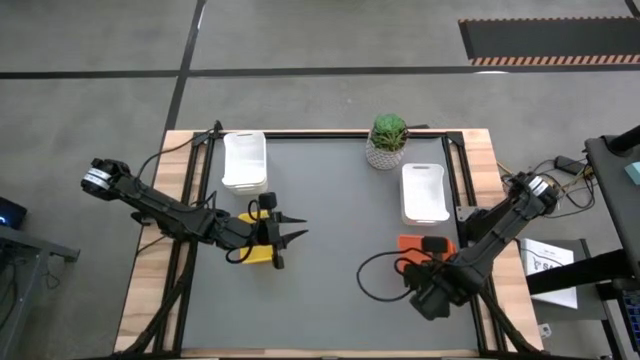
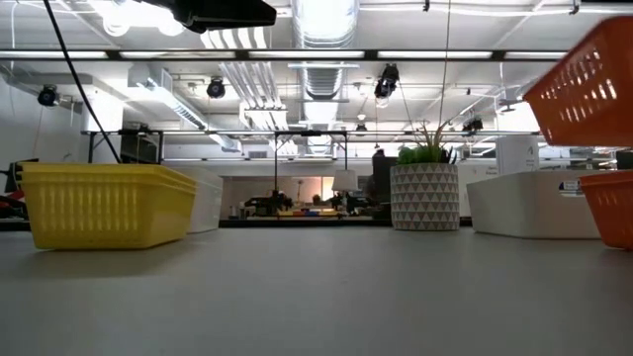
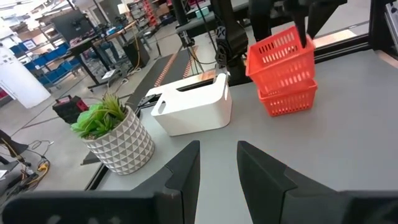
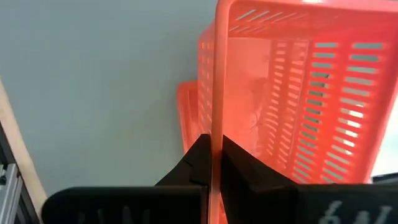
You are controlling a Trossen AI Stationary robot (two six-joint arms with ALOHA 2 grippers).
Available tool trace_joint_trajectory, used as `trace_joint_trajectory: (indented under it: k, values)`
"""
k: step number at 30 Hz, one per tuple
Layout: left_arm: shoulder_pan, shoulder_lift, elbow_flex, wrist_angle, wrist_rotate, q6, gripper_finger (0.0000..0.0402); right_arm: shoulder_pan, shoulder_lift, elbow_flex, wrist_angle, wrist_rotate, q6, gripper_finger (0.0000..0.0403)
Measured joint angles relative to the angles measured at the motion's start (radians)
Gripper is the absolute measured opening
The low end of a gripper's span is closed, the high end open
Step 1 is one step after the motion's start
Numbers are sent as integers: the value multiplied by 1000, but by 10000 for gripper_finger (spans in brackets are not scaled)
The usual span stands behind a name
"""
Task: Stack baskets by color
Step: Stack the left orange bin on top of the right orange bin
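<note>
An orange basket [image 4: 298, 93] hangs tilted above the other orange baskets [image 3: 287, 99] at the worktop's [image 1: 330, 240] four o'clock, its wall pinched in my right tool [image 4: 211, 163]. My left tool [image 3: 217, 168], fingers parted and empty, sits over the yellow baskets [image 2: 104, 203] at nine o'clock.

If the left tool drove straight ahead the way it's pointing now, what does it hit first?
Probably nothing close: the left tool, fingers apart, points across bare table. Farther along that line sits the white basket, with the potted plant to one side and the orange baskets to the other. Depth is uncertain.
</note>
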Motion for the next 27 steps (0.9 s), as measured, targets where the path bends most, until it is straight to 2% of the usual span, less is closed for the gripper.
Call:
trace_joint_trajectory:
  k: [9, 14, 21, 27]
  values:
    - [0, 0, 0, 0, 0, 0, 90, 5, -99, -190, 106, -107, 61, 9]
    - [0, 0, -1, 0, 0, 0, 90, 11, -111, -253, 106, -116, 60, 12]
    - [0, 0, -1, 0, 0, 0, 90, 10, -104, -311, 124, -124, 50, 56]
    - [0, 0, -1, -1, 0, 1, 90, 10, -106, -308, 140, -124, 63, 96]
